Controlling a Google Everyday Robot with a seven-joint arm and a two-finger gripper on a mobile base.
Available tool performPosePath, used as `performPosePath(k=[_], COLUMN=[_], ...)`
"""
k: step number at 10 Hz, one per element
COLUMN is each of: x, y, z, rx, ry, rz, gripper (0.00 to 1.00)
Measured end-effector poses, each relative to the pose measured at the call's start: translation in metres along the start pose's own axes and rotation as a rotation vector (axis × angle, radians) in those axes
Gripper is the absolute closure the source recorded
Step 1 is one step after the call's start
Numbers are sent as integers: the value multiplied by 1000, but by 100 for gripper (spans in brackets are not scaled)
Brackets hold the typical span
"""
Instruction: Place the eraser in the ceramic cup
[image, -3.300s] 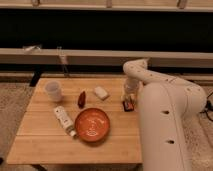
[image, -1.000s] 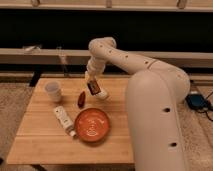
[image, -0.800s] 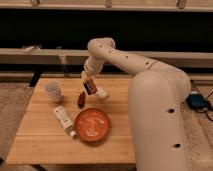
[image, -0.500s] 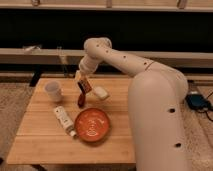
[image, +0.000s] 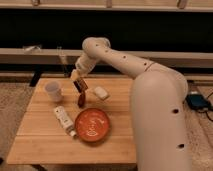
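Looking at this one, the robot's big white arm (image: 125, 62) arched from the lower right of the frame up to the top centre and bent down toward the back of the wooden table (image: 45, 145). The gripper (image: 78, 82) hung well above the table, a bit left of centre, and it was pinched tight on a dark bar (image: 82, 87) that stuck out below it at a tilt. So it was closed narrow, and what it held was the bar.

The eraser (image: 101, 92) was lying flat on the table just right of the gripper, below it and not touching it as far as I could see. Nothing was holding it. The cup (image: 53, 91) stood upright toward the left side of the table, at about the same height in the frame as the eraser, with the gripper and its bar between the two. I couldn't see anything inside the cup from this angle.

Right under the gripper a small red thing (image: 81, 99) sat on the wood. In front of that, toward the bottom of the frame, was the orange bowl (image: 92, 124), and a white bottle (image: 64, 119) lay on its side just left of the bowl, angled toward the bowl's rim. The robot's fat white body (image: 160, 125) filled the right side and hid that end of the table.
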Motion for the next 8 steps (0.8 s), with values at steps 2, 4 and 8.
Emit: performPosePath(k=[2,4,8], x=[0,0,0], y=[1,0,1], z=[0,0,0], rx=[-1,0,-2], ry=[1,1,2], rz=[-1,0,-7], gripper=[87,87,87])
